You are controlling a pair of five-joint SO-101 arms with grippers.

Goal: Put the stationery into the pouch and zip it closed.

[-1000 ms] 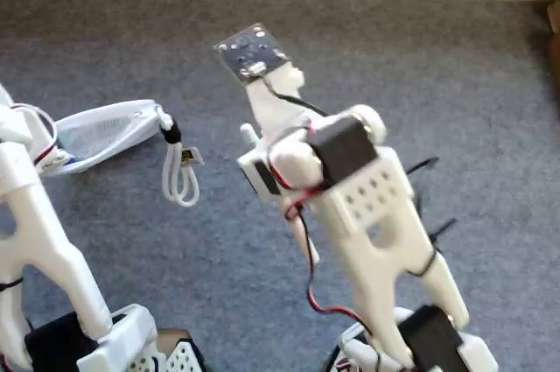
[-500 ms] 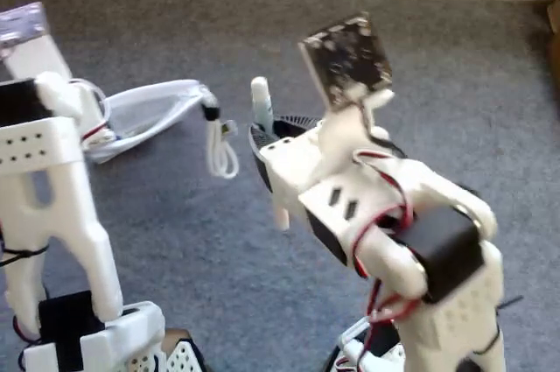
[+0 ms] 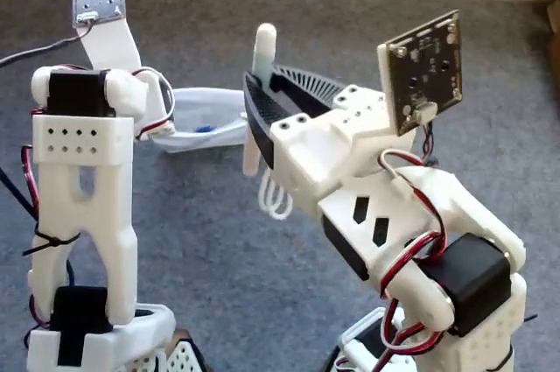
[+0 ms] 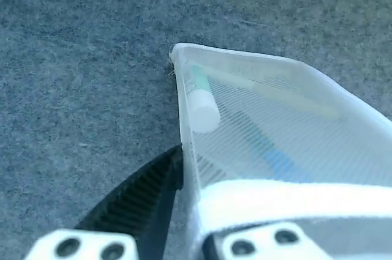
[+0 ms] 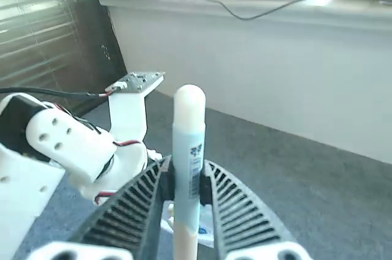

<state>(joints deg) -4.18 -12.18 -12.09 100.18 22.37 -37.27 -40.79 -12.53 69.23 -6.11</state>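
The right claw is closed to a narrow gap on a stick, its two black ribbed jaws pinching the barrel on either side. The stick is a smooth round tube, white with a domed cap and a pale blue printed sleeve, and it stands upright, its top well clear of the jaw tips.

The left claw is clamped on the pouch: a black ribbed jaw presses one face and the pouch hides the other jaw. The pouch is a flat bag of translucent white mesh with a stitched edge and a sharp corner. Through the weave show a marker with a white cap and greenish body, a blue piece and a long pale shape I cannot make out.

In the high view the pouch is between the two arms, its far end just beside the right claw's jaws. Whether it rests on the floor I cannot tell. A white cord loop shows below those jaws against grey, short-piled carpet. Beyond it stands a plain white wall.
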